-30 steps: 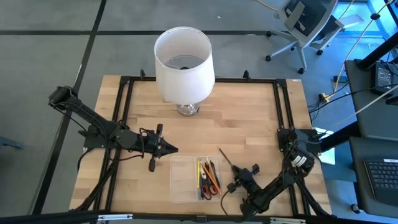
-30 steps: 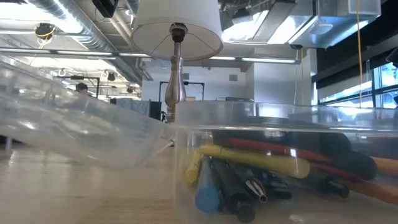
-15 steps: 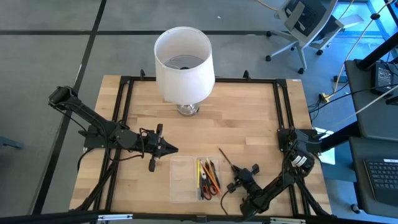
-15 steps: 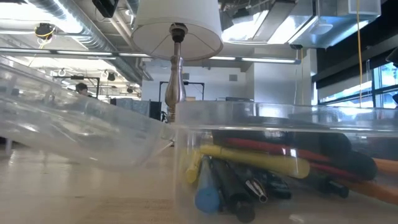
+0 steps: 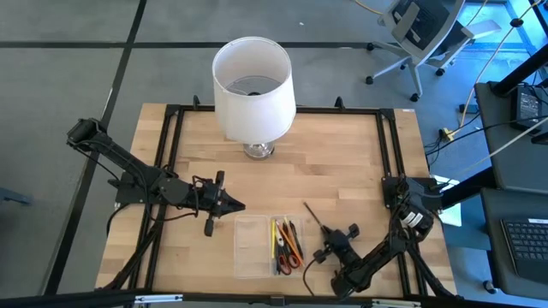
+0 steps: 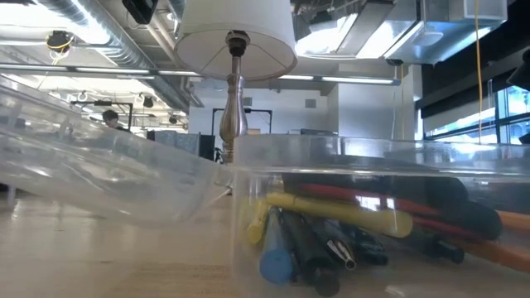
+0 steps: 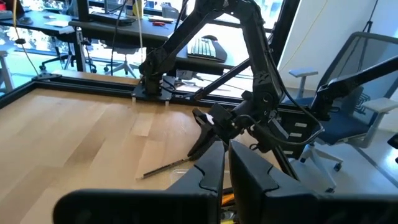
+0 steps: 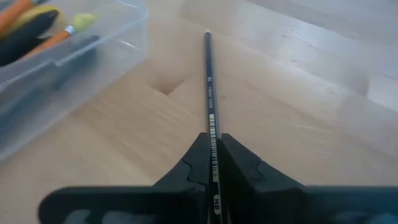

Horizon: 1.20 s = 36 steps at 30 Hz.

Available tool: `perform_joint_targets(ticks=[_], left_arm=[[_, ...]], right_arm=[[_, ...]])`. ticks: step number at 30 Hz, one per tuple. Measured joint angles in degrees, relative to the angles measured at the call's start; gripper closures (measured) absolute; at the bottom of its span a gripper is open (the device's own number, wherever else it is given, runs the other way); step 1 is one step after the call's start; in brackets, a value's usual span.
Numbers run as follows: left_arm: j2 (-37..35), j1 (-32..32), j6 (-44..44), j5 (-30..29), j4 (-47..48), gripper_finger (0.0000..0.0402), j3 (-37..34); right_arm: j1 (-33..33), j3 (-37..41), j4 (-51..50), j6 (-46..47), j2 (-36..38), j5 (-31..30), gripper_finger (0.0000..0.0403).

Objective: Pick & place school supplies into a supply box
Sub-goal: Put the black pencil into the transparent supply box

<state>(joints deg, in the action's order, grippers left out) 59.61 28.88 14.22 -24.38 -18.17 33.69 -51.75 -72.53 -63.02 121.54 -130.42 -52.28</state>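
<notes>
Since a second ago, right end effector (image 8: 213,163) has pinched the dark pencil (image 8: 209,93) near the desk's front edge, beside the box (image 5: 265,246). Left end effector (image 5: 240,205) unmoved, pressed together. The right wrist view shows the grip best.

Lampshade (image 5: 253,87) white; tabletop (image 5: 342,162) pale wood; supply box (image 5: 251,246) clear; pencil (image 8: 209,99) dark; pens (image 6: 331,223) yellow, black, orange, blue.

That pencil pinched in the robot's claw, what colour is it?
Dark, nearly black, with small pale lettering: the pencil shows best in the right wrist view.
</notes>
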Motion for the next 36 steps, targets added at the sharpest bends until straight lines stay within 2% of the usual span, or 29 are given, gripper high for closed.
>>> perform_joint_targets(ticks=[16,31,36], left_arm=[[0.0,0.0,0.02,0.0,0.02,0.0384,0.0],[0.0,0.0,0.02,-0.13,0.0,0.0384,0.0],[0.0,0.0,0.02,-0.15,0.0,0.0384,0.0]], right_arm=[[-0.15,0.04,-3.14,1.11,2.43,3.14,0.0373],[-1.37,-1.28,-2.57,1.15,2.54,-0.59,0.0366],[-1.44,-3.66,-6.51,0.95,2.54,-1.71,0.0374]])
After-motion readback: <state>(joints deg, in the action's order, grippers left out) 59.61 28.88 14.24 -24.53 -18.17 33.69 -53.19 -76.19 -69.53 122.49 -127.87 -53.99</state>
